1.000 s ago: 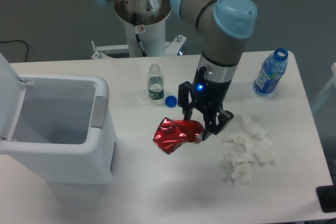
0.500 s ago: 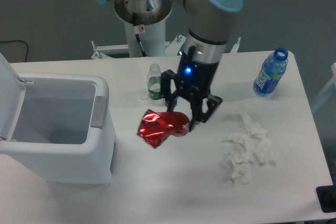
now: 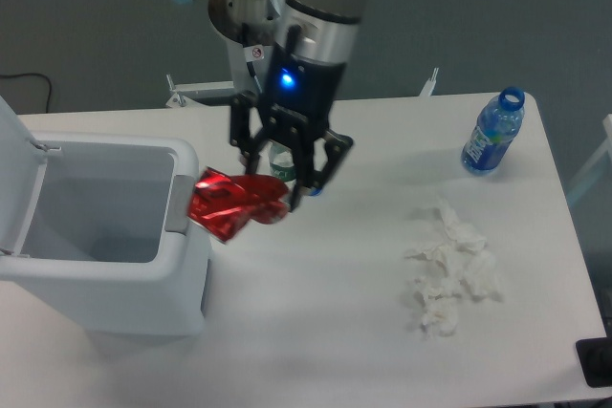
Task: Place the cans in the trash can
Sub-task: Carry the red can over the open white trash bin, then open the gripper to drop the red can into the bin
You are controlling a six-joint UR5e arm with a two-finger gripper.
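A dented shiny red can (image 3: 229,204) hangs in the air, held at its right end by my gripper (image 3: 275,196), which is shut on it. The can's left end is level with the right rim of the white trash can (image 3: 105,284), just beside the grey strip (image 3: 179,204). The bin stands at the table's left with its lid (image 3: 11,145) swung open; its inside looks empty.
A small clear bottle (image 3: 279,155) stands behind the gripper, partly hidden by it. A blue bottle (image 3: 492,134) stands at the back right. White tissue wads (image 3: 451,269) lie at the right. The arm's base column (image 3: 258,35) rises behind the table.
The arm has carried the red can up and to the left, from the table's middle to the right rim of the bin. The blue cap near the small bottle is now partly hidden.
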